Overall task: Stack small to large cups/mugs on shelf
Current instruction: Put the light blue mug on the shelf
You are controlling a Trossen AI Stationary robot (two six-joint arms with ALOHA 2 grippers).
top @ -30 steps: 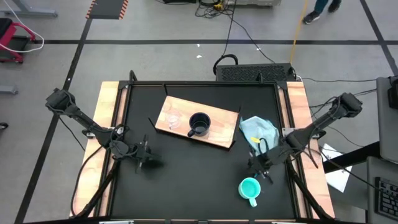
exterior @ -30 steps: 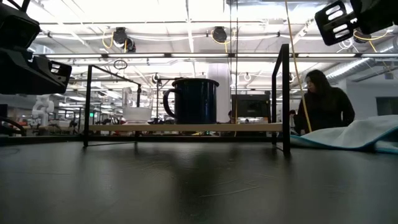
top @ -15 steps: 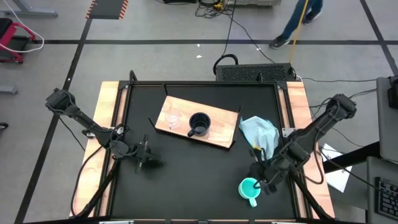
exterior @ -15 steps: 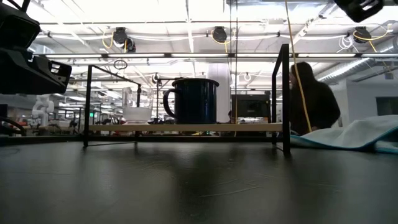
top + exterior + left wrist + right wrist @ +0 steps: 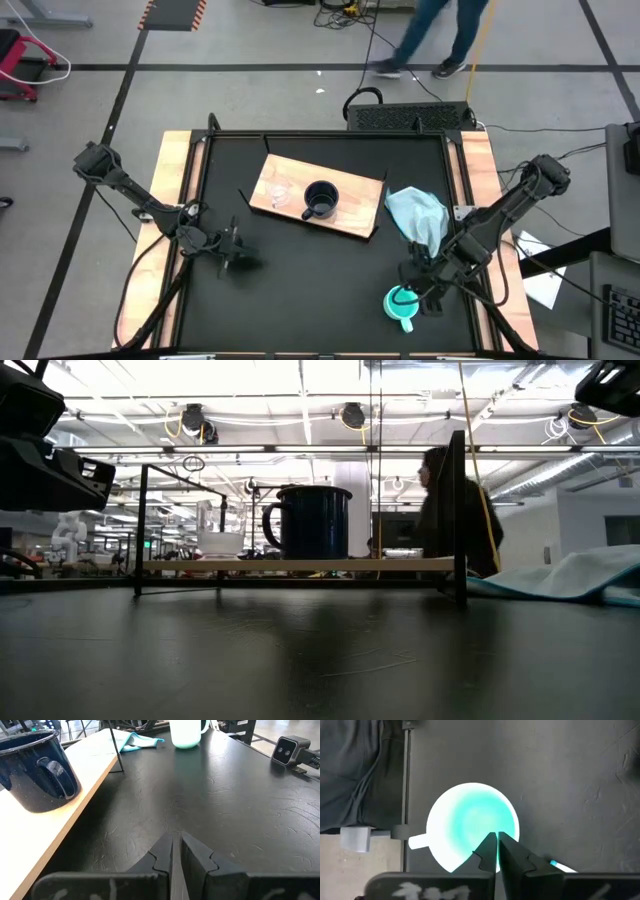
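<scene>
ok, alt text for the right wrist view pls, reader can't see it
Looking straight down, the right claw hangs with its fingers shut directly over the open mouth of the turquoise mug, which stands upright on the black tabletop with its handle sticking out sideways. A pale blue cloth lies off to one side.

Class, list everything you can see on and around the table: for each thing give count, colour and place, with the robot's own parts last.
Glass cup: one, clear, on the board's left part.
Navy blue mug: one, on the board beside the glass cup.
Turquoise mug: one, on the tabletop near the front right, under the right tool.
Board: one, light brown, on thin black legs at the table's middle back.
Cloth: one, pale blue, right of the board.
Person: one, dark clothes, walking beyond the table.
Left tool: one, dark, shut, front left, away from the cups.
Right tool: one, dark, shut, above the turquoise mug's opening.
</scene>
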